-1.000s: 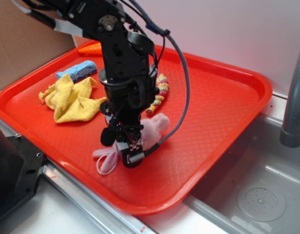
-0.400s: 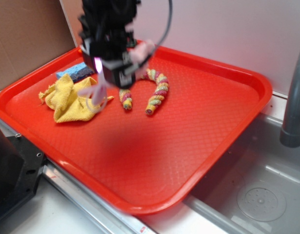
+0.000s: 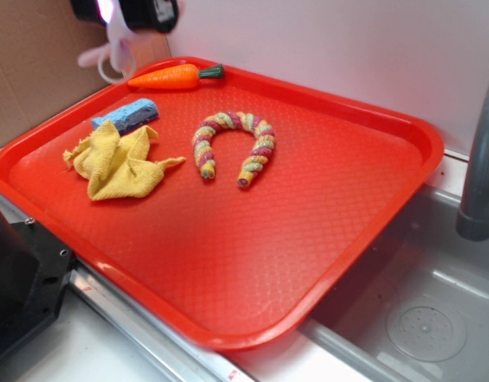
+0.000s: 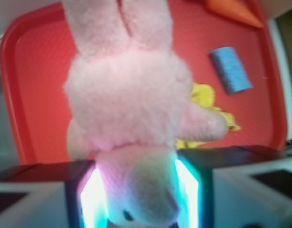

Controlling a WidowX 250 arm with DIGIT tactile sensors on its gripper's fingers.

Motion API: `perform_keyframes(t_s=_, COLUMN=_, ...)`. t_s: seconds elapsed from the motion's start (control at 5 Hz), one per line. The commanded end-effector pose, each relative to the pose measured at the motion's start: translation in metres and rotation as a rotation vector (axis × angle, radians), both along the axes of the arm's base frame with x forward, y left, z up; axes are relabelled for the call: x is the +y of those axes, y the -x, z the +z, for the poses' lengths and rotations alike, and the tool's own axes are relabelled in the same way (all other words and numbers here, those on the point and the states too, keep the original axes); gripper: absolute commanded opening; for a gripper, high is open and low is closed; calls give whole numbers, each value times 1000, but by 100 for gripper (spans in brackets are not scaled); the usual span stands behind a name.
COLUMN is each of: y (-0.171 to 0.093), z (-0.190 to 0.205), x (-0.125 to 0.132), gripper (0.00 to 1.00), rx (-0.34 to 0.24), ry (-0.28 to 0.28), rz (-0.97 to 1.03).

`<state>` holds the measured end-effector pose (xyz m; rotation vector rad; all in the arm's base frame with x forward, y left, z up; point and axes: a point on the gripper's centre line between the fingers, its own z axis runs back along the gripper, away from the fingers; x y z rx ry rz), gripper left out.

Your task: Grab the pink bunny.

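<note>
Clamped tight between gripper (image 4: 140, 199) pads, pink bunny (image 4: 131, 99) dangling ears-down, high above red tray (image 3: 371, 119), for secure carry.

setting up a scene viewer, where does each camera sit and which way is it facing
Exterior: sits off the robot, above the near corner of the red tray, looking down and across it toward the back wall; only the end effector shows, at the top left edge, holding the pink bunny.
Wrist: rides on the end effector, looking down past its fingers at the bunny and the tray below.
Shared: bunny, tray, yellow cloth, blue sponge, toy carrot.
</note>
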<state>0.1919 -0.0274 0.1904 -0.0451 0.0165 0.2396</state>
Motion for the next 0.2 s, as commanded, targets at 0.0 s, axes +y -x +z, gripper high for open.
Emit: perform_keyframes(t_s=0.0, y=-5, z=10, x=7, gripper=0, rx=18, ry=14, rz=-41)
